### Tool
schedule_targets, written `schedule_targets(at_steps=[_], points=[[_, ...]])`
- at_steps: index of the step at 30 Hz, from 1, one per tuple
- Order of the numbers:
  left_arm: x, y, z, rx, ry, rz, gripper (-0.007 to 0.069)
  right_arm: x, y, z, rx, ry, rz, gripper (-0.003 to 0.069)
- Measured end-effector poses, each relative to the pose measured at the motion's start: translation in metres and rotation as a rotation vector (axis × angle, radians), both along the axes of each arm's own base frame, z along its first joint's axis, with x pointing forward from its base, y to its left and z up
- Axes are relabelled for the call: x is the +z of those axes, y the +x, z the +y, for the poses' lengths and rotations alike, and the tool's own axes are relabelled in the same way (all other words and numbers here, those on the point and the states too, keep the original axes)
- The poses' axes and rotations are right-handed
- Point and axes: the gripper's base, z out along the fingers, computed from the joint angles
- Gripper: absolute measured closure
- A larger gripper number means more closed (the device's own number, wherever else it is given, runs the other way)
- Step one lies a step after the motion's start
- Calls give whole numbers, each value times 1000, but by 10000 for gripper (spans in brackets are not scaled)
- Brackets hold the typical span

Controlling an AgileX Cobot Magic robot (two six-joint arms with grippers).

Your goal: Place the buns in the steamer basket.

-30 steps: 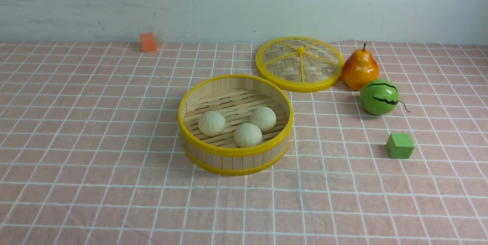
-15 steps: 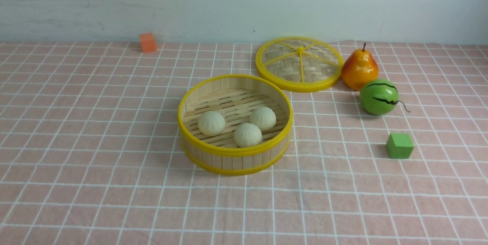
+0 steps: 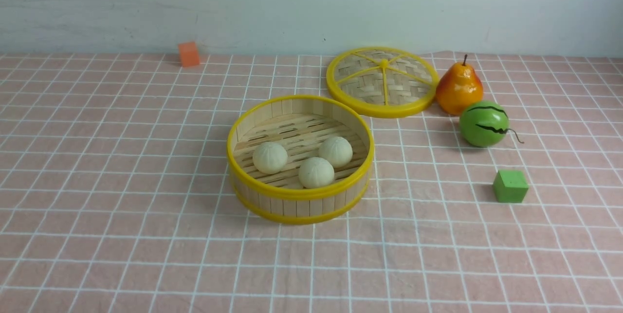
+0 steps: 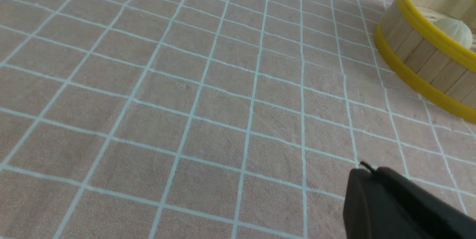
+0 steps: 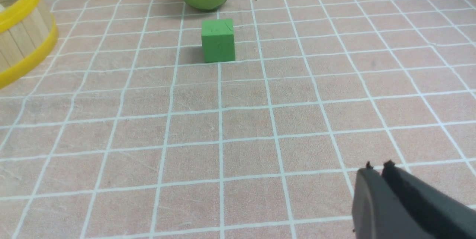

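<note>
- Buns (image 3: 316, 172) – all three sit on the slatted floor of the steamer basket (image 3: 300, 194), none touching its wall, none left on the cloth. Task reads as done to me.
- Basket is mid-table; its woven lid (image 3: 383, 82) lies flat behind it to the right, just apart from it.
- Further right: pear (image 3: 459, 87), green melon toy (image 3: 484, 123), green cube (image 3: 510, 186). Orange cube (image 3: 189, 54) far back left. All are well clear of the basket.
- Step in hand, by my read: retreat and park. To do it well, keep both arms low-risk – pull away from the basket rim, don't sweep across the green cube or melon, and leave the lid alone since the task doesn't ask for it.
- Left gripper (image 4: 362, 168): jaws pressed together, empty, hanging over bare cloth with the basket off to one side.
- Right gripper (image 5: 379, 166): jaws all but together with a thin slit between the tips, holding nothing, over bare cloth short of the green cube.
- Neither arm shows in the front view – both are outside that view.
</note>
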Motion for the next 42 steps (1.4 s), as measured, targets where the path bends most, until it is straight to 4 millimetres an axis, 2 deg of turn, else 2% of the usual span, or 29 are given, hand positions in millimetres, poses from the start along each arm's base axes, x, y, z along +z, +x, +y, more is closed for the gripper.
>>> schedule_targets(at_steps=[42], points=[[0,0,0,0,5,2,636,0,0,0,0,0,0,577]])
